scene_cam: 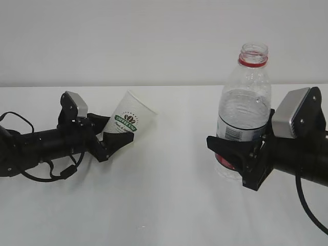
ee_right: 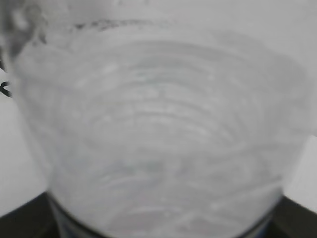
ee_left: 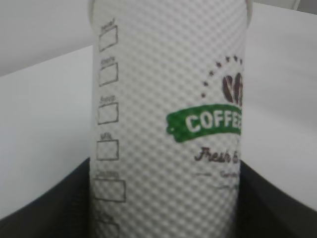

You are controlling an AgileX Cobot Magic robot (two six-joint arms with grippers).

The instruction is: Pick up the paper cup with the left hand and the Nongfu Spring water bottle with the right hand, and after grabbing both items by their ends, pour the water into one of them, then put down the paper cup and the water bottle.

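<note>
1. The cup [scene_cam: 128,119] sits clamped at its base in my left gripper [scene_cam: 114,137], tilted with its mouth up and toward my right gripper.
2. The bottle [scene_cam: 245,110] stands upright in my right gripper [scene_cam: 237,154], jaws closed round its lower body; the cap is off.
3. Water [scene_cam: 243,115] fills roughly the bottle's lower two-thirds.
4. The bottle is lifted off the worktop [scene_cam: 164,205]; whether the cup is too I cannot tell.
5. I judge both grasps done; whether pouring has happened I cannot say, and setting both down remains.

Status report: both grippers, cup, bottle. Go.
Left gripper shut on paper cup, tilted. Right gripper shut on water bottle, upright, uncapped. Nothing between them.
</note>
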